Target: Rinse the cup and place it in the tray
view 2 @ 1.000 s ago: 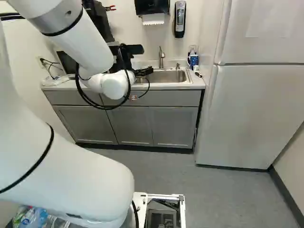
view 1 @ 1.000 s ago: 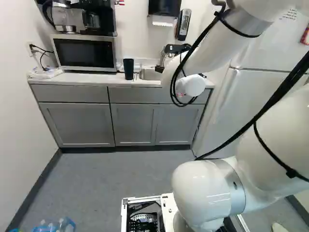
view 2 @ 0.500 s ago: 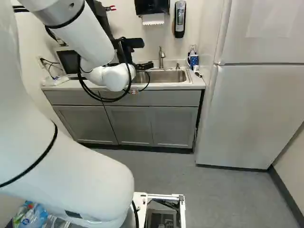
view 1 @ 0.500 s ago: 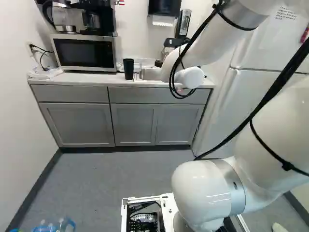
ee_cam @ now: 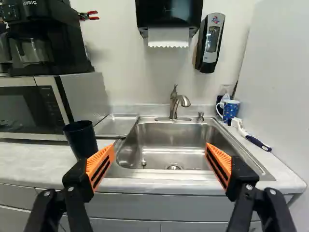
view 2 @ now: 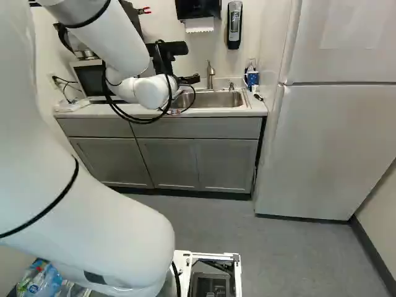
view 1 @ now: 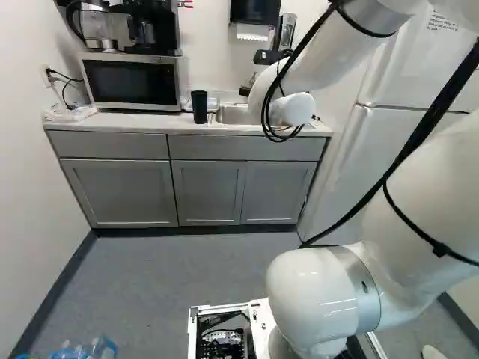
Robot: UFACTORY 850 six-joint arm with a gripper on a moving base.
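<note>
The gripper has its fingers spread wide, the sink showing in the gap between the orange pads. The dark cup stands upright on the counter, ahead of the left finger and outside the gap, with the microwave close behind its far side. Just beyond the cup, the metal tray lies beside the sink's rim. Straight ahead, the faucet rises from the far rim, leaving the open basin on the near side. Ahead and outside the right finger, the blue mug and brush crowd the white upright surface.
</note>
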